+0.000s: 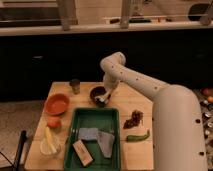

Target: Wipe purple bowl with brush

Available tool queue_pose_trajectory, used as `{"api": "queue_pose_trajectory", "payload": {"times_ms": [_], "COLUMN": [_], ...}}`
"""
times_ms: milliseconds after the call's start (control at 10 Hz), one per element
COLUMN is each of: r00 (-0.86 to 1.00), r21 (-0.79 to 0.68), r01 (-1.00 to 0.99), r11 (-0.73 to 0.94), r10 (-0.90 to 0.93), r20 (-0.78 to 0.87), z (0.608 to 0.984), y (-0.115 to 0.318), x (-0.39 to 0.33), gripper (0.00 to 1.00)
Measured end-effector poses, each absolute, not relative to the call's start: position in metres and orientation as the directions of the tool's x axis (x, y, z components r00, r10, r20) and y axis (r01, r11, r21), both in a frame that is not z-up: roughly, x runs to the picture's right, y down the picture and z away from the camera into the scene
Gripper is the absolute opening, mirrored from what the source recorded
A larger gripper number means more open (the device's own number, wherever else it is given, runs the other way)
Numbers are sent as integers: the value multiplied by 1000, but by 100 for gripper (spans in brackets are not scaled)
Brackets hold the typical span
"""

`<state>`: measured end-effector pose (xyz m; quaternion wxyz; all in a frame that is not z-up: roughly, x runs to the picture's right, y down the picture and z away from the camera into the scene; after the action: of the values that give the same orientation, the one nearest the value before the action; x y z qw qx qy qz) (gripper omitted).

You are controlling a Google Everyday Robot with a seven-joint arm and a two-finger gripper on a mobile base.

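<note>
The purple bowl is small, round and very dark, standing near the back edge of the wooden table. My white arm reaches down from the right, and the gripper hangs over the bowl's right rim. A pale whitish shape at the gripper's tip, at the bowl's front right edge, looks like the brush. Its handle is hidden by the gripper.
An orange bowl and a small dark cup stand left of the purple bowl. A green tray holds a tan block and grey cloths. An orange fruit, a banana, a green pepper and a dark clump lie around it.
</note>
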<state>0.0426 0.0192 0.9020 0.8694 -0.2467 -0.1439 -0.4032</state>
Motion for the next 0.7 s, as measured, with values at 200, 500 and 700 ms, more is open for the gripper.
{"api": "queue_pose_trajectory", "payload": {"times_ms": [200, 500, 700], "r00": [703, 764, 790], "r21": [-354, -421, -457], "r01": [710, 645, 613], "r11": [610, 638, 645], "r10": [-582, -527, -495], "r20": [407, 373, 362], "z": [897, 898, 904], "y": [14, 17, 24], "x": [44, 52, 56], "gripper": [0, 0, 0]}}
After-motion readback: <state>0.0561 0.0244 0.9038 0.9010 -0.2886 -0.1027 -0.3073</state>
